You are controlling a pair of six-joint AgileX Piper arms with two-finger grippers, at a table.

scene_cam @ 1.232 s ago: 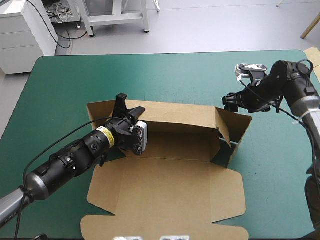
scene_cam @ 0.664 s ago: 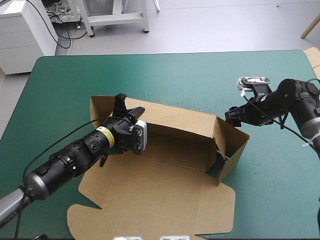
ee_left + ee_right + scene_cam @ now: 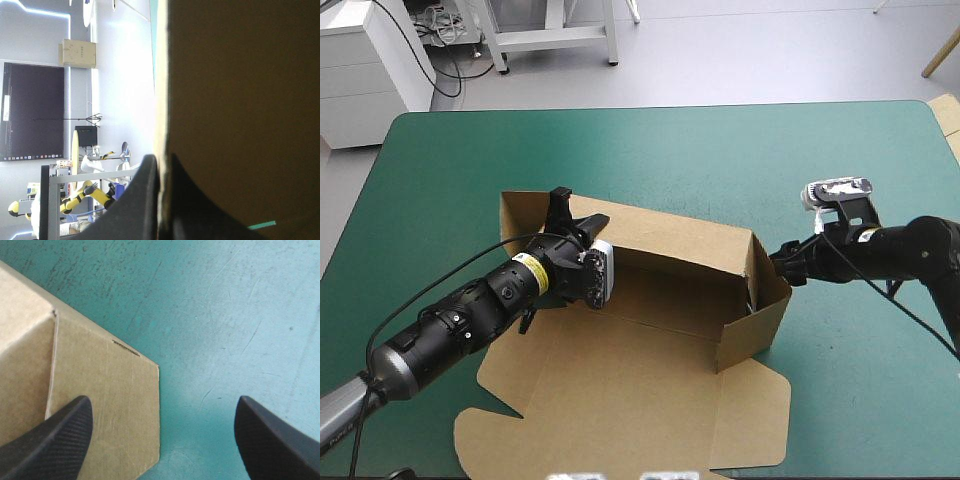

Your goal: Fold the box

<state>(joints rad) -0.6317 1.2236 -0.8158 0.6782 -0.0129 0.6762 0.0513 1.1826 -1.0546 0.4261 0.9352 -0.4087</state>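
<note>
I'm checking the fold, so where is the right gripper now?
High view: the right gripper is right of centre above the teal-green table, at the raised right end wall of the brown cardboard box, jaws open.

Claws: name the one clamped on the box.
The left claw, shut on the box at its far wall; the right claw stands open.

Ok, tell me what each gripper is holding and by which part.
The left gripper is shut on the box, pinching the top edge of its raised far wall. The right gripper, open by the right end wall, holds nothing.
</note>
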